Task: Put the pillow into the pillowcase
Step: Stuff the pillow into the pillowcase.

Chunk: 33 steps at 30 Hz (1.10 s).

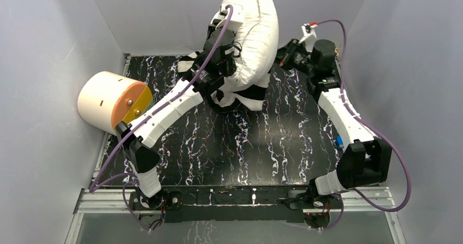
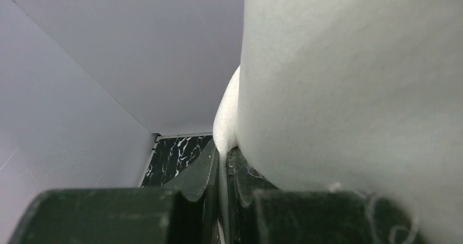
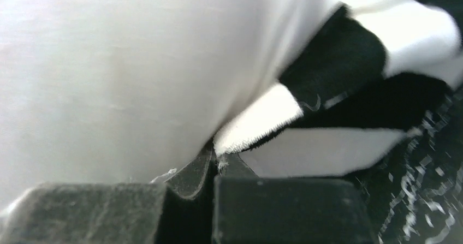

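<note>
The white pillow (image 1: 254,34) stands on end at the back of the table. Its lower end sits in the bunched black-and-white striped pillowcase (image 1: 244,98). My left gripper (image 1: 228,19) is high at the pillow's left edge, shut on a fold of the pillow (image 2: 349,91); in the left wrist view white fabric runs between the left gripper (image 2: 223,162) fingers. My right gripper (image 1: 282,55) is at the pillow's right side. In the right wrist view the right gripper (image 3: 217,159) is shut on a white edge of the pillowcase (image 3: 338,64), next to the pillow (image 3: 120,75).
A cream cylinder with an orange face (image 1: 112,101) lies at the left edge of the black marbled table (image 1: 262,146). Grey walls close in at the back and both sides. The arm bases sit on a rail (image 1: 235,196) at the near edge.
</note>
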Tool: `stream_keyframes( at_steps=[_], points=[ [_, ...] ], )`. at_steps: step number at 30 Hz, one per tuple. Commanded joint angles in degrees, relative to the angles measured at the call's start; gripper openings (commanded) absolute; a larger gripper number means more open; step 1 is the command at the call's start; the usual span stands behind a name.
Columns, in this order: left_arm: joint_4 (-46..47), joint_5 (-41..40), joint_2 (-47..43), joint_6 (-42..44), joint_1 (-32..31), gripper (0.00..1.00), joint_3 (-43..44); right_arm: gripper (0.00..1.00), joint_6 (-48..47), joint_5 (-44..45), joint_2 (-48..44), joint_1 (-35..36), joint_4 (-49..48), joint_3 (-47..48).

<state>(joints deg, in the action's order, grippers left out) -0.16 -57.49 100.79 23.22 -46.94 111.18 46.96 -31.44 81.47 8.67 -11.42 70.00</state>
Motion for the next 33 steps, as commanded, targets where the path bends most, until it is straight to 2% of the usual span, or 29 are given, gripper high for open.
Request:
stream_keyframes(
  at_steps=[1,7,12,14,17,20,23,25,27,29,31,33],
  points=[
    [-5.6,-5.6,3.3,4.3,1.5,0.0,3.7,0.0,-4.6,-5.4,-1.5,10.1,-9.7,15.2],
    [-6.6,-5.2,3.1,3.0,1.8,0.0,1.9,0.0,-7.1,-6.6,-1.6,13.8,-7.6,21.2],
    [-9.9,-5.3,1.2,-1.1,3.6,0.0,-1.3,0.0,-12.5,-0.5,-7.9,13.7,-1.6,20.2],
    [-9.8,-3.8,-0.7,-2.5,4.0,0.0,-2.2,0.0,-13.2,-0.3,-8.7,13.7,-1.0,15.7],
    [-10.5,-1.5,-1.4,-2.0,1.1,0.0,1.1,0.0,-10.8,1.4,-9.4,13.7,-5.5,4.6],
    [-10.7,9.4,-3.5,-3.7,-3.5,0.0,2.8,0.0,-8.9,2.4,-7.1,13.7,-8.8,-0.6],
    [-10.7,28.2,-7.2,-15.0,-5.7,0.0,-0.2,0.0,-9.2,2.1,-2.5,13.1,-7.8,-0.8],
    [-10.1,37.5,-8.8,-20.7,-5.8,0.01,-3.9,0.0,-7.3,1.0,-0.7,10.9,-8.1,-2.8],
    [-10.2,43.6,-9.7,-25.2,-5.7,0.09,-7.3,0.0,-4.3,-1.0,0.2,8.4,-11.6,-7.2],
    [-11.8,46.4,-10.0,-28.3,-5.7,0.21,-9.1,0.0,-3.2,-1.9,0.8,6.4,-13.3,-10.7],
    [-14.2,48.3,-9.8,-30.7,-5.5,0.42,-9.7,0.0,-3.4,-2.7,1.4,5.2,-13.3,-13.7],
    [-17.0,49.9,-9.3,-33.7,-5.2,0.56,-9.2,0.0,-2.7,-3.8,1.7,4.3,-14.5,-16.4]
  ],
)
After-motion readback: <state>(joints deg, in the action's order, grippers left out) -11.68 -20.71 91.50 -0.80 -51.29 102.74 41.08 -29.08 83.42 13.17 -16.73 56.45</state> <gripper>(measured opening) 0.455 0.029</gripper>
